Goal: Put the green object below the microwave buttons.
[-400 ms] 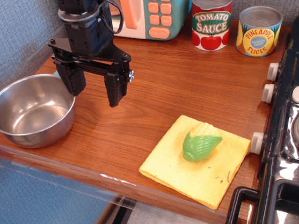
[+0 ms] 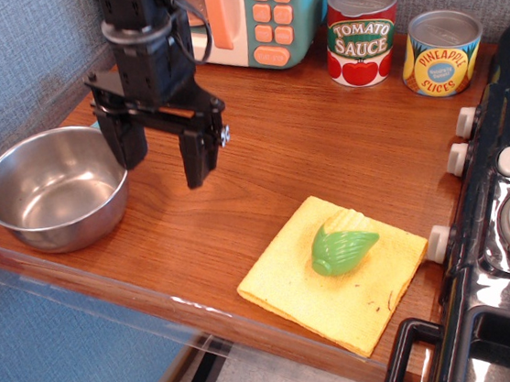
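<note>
Pincer: the black gripper (image 2: 161, 159) hangs over the wooden table (image 2: 306, 157), fingers pointing down, just right of the steel bowl (image 2: 52, 186).
Opening: the jaws stand wide apart, with bare tabletop showing between the two fingers (image 2: 198, 156).
Contents: nothing sits between the fingers; whether the left finger brushes the bowl's rim cannot be told.
Green object: the green object (image 2: 342, 245) lies on its side on the yellow cloth (image 2: 330, 279), pointed tip toward the right, yellow kernels toward the back.
Cloth: it lies flat near the table's front edge, just beside the toy stove (image 2: 507, 218).
Separation: the pincer and the green object are well apart, the pincer to the left and farther back.
Microwave buttons: the microwave buttons (image 2: 272, 18) form a salmon panel on the teal toy microwave (image 2: 303, 1) at the back of the table.
Cans: the tomato sauce can (image 2: 361, 33) and the pineapple slices can (image 2: 442, 52) stand upright right of the microwave.
</note>
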You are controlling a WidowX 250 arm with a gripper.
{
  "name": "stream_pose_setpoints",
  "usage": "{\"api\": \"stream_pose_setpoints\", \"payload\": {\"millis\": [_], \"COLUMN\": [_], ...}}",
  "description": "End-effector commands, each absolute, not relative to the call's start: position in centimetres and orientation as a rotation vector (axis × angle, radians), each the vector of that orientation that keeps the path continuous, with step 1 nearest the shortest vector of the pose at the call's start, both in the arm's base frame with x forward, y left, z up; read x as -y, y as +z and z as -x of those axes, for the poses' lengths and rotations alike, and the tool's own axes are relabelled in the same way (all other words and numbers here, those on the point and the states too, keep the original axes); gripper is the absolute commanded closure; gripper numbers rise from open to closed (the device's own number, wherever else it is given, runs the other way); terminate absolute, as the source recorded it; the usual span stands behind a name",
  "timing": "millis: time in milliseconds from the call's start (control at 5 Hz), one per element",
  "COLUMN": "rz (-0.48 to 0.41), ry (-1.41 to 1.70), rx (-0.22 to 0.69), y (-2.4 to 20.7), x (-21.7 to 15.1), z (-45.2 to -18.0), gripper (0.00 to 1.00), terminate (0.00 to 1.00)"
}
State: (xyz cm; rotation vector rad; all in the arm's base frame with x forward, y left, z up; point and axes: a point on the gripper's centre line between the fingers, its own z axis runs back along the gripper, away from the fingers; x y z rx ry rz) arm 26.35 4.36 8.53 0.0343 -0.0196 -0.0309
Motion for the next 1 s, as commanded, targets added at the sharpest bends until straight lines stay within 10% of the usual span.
{"api": "stream_pose_setpoints", "payload": {"millis": [0,400,800], "rz": [-0.002,0.046,0.008], "ry": [-0.183,-0.203,-0.052], "rx": [0.068,0.079,0.03], "y": [9.4,8.3,4.3], "x": [2.3,8.7,7.4], "z": [-26.9,-27.4,-27.9], "gripper": [0.0,0.0,0.0], "terminate": [0.0,0.0,0.0]}}
